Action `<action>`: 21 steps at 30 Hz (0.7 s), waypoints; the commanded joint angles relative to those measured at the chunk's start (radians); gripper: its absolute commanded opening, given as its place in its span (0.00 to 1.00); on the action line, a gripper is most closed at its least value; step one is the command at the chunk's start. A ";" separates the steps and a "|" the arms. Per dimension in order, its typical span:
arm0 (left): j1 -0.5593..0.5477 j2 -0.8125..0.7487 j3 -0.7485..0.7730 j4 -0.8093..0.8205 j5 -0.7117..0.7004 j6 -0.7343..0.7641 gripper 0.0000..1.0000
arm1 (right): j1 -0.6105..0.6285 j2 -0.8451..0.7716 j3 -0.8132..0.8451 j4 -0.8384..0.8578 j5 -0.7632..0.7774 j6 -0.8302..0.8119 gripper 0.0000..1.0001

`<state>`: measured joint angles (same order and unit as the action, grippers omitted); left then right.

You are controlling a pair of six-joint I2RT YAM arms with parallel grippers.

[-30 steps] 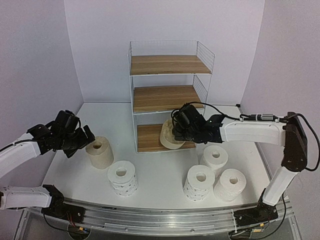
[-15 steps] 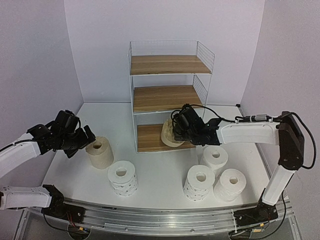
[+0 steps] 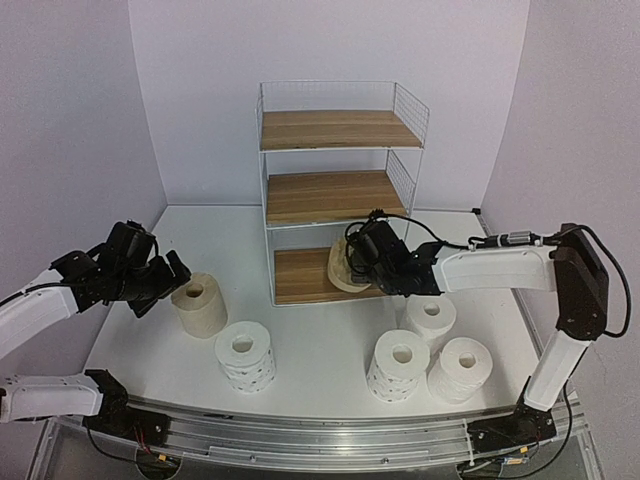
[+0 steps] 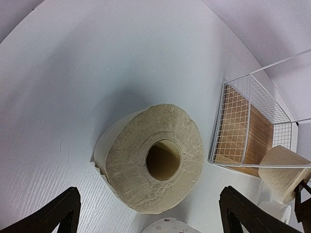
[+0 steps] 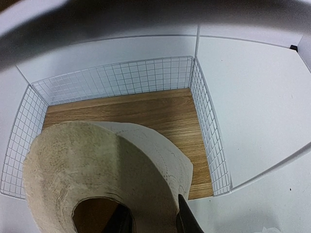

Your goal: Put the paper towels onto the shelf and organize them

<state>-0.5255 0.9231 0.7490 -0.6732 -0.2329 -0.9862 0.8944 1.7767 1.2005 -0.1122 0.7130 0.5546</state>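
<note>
White table [image 3: 320, 325] under pale walls, wire shelf [image 3: 335, 130] at upper centre. Right gripper [image 5: 153, 218] clamped on the wall of a tilted beige roll [image 5: 73, 160] at the bottom tier's front, centre of frame. Left gripper [image 4: 150, 213] spread wide just beside second beige roll [image 4: 126, 160], left of frame.

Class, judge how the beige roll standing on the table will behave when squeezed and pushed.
The standing beige roll looks soft and ragged-edged, so it probably dents when squeezed. Standing on its flat end, it should slide rather than roll. Likely light: hollow core.
</note>
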 commanded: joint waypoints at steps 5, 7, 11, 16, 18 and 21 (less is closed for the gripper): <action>-0.001 -0.039 -0.017 0.009 0.014 -0.036 0.99 | -0.009 0.029 -0.023 0.030 0.017 0.040 0.27; -0.001 -0.045 -0.020 0.009 0.013 -0.041 0.99 | -0.009 0.035 -0.024 0.031 0.018 0.039 0.29; -0.001 -0.049 -0.017 0.005 0.009 -0.043 1.00 | -0.009 0.039 -0.021 0.033 0.022 0.031 0.39; -0.001 -0.049 -0.008 -0.003 0.002 -0.042 0.99 | -0.009 0.029 -0.017 0.032 0.031 0.019 0.49; -0.001 -0.048 -0.006 -0.003 0.000 -0.041 0.99 | -0.009 0.025 -0.018 0.033 0.034 0.016 0.50; -0.001 -0.048 -0.003 -0.003 -0.003 -0.038 0.99 | -0.009 0.015 -0.014 0.032 0.023 0.001 0.53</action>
<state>-0.5255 0.8894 0.7296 -0.6734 -0.2204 -1.0222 0.8939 1.7863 1.1908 -0.0685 0.7413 0.5666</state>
